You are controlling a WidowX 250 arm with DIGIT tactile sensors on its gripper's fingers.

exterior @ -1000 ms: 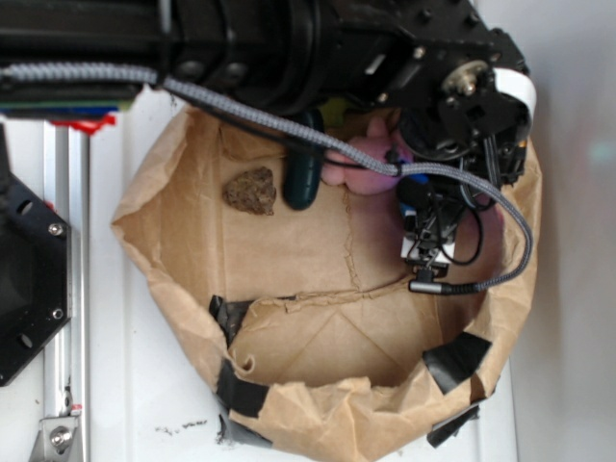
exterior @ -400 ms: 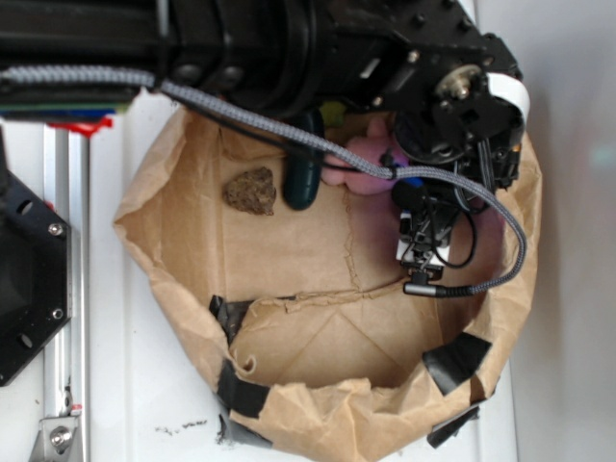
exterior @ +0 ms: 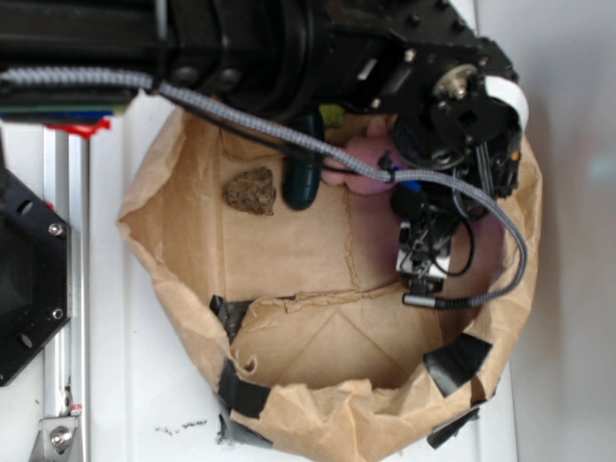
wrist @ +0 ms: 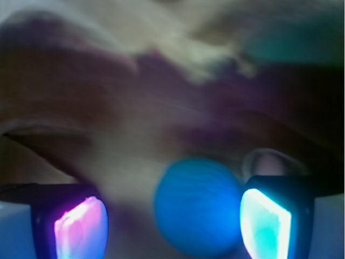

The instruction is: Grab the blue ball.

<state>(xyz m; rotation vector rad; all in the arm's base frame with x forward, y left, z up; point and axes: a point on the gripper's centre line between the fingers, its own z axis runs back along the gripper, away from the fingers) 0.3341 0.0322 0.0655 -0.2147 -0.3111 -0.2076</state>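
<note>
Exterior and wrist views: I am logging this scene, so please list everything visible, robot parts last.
Fuzzy teal-blue round ball: one, between the gripper fingers, nearer the right-hand one; hidden in exterior view.
Crumpled brown paper bag: one, tan, rolled open on the white table, black tape patches at its rim.
Lumpy brown rock-like object: one, bag's upper left.
Dark green oblong toy: one, right of the rock.
Pink plush toy: one, partly under the arm.
Gripper: one, black, open around the ball.
</note>
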